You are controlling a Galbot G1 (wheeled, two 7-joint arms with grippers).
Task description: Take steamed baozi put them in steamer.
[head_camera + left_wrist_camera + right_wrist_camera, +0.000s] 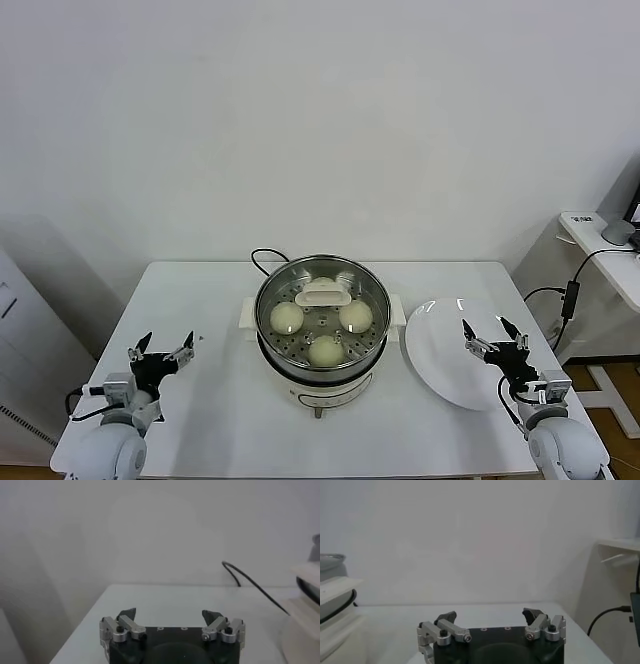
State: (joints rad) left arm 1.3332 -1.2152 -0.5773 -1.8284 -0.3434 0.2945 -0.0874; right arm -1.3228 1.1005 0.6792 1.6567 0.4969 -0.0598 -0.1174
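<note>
- We see a white rectangular surface [200, 400] set against a plain white wall [300, 120]; a second white desk [610, 250] stands off at the robot's right, with a black cable [570, 290] hanging from it.
- At the robot's left edge of the head view a pale cabinet side [20, 330] shows beside the surface.
- The steamer [322, 268] sits near the middle of the surface: a round shiny steel basket on a white cooker base, its side handles pointing toward the robot's left and right.
- Being round, the steamer has no long axis of its own; a clear glass lid covers its mouth, and a black cord [262, 258] leaves it at the back toward the wall.
- Three steamed baozi [325, 350] lie on the perforated floor in a triangle, one at the near side and two farther back, left and right; we cannot tell whether a fourth is there.
- A white handle [323, 293] sits on top of the glass lid, its length running left to right.
- A flat white plate [445, 350] rests just beside the steamer on the robot's right, lying level on the surface.
- The left claw [162, 349] hovers near the surface's left edge, spread wide and holding nothing.
- The right claw [490, 333] hovers over the plate's right side, spread wide as well, with nothing in it.
</note>
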